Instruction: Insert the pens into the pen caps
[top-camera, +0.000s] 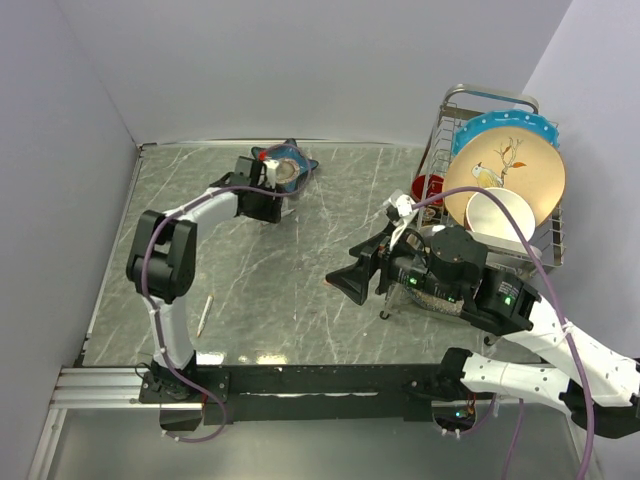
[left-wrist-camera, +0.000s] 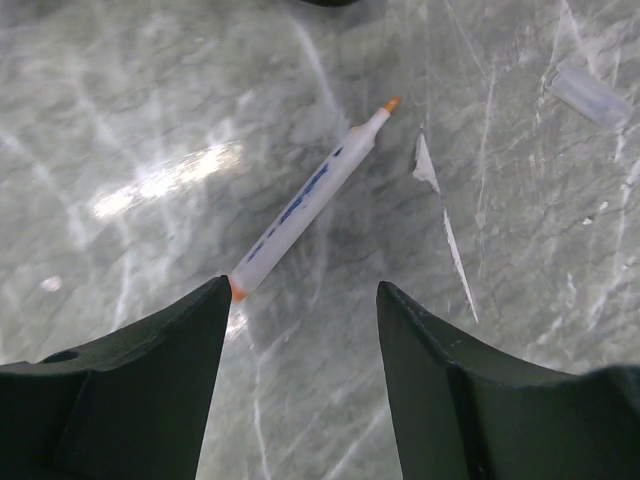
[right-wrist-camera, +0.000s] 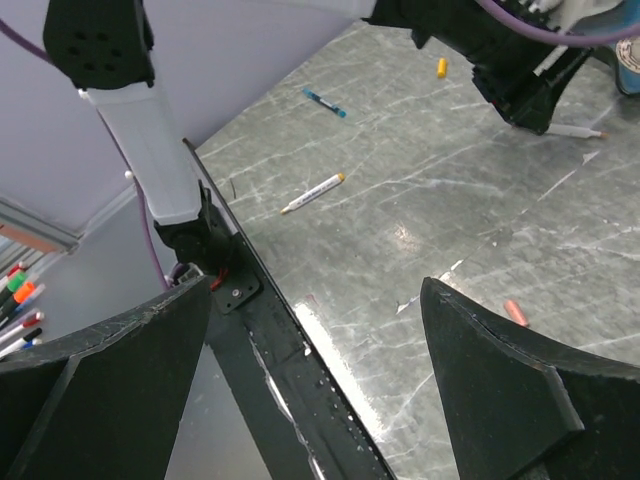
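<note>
Lying nearest the arm bases, one white pen (top-camera: 204, 315) sits flat on the marble table (top-camera: 270, 300), near the left arm's lower link and touched by nothing. The right gripper (right-wrist-camera: 315, 290) hangs over the table with its fingers spread wide and nothing between them. The red-orange cap (right-wrist-camera: 514, 312) lies just ahead of one finger. Farther out, the yellow cap (right-wrist-camera: 441, 67) lies alone. At the far side, the left gripper (left-wrist-camera: 305, 288) has its jaws apart above the second pen (left-wrist-camera: 305, 200). That pen's near end lies just beside one fingertip, with no grip visible.
</note>
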